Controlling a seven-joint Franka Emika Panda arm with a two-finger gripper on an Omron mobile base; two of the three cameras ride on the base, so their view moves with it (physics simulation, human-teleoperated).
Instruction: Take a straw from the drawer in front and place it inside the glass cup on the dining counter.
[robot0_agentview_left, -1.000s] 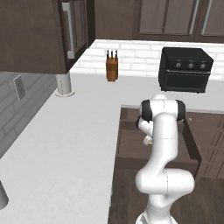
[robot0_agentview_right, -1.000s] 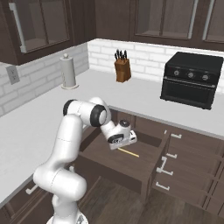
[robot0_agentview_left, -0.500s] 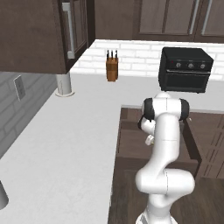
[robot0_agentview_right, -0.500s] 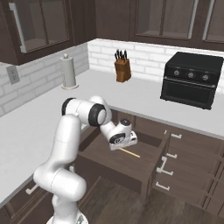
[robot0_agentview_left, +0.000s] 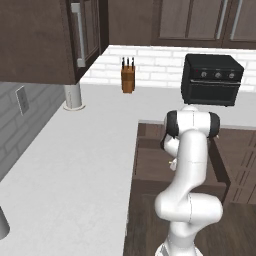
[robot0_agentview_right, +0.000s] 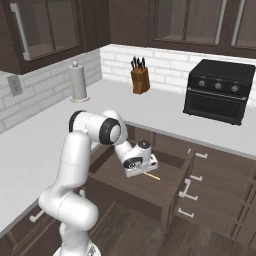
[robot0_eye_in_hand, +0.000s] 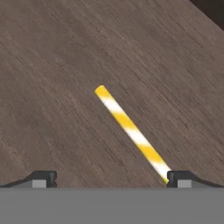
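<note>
The open drawer (robot0_agentview_right: 125, 187) has a dark wooden floor, and the yellow-and-white striped straw (robot0_eye_in_hand: 131, 131) lies flat on it; the white bench (robot0_agentview_right: 170, 112) carries a knife block (robot0_agentview_right: 140, 80), a black oven (robot0_agentview_right: 222, 90) and a paper towel roll (robot0_agentview_right: 78, 82)

a wooden knife block with dark handles (robot0_agentview_left: 128, 80) stands on the white l-shaped counter (robot0_agentview_left: 75, 150) against the white brick wall (robot0_agentview_right: 165, 62). a boxy black toaster oven with three knobs (robot0_agentview_right: 220, 91) sits further along the counter. a paper towel roll on its stand (robot0_agentview_right: 78, 83) stands near a grey wall socket (robot0_agentview_right: 15, 85). dark cabinets with glass doors (robot0_agentview_right: 45, 30) hang above.
</note>
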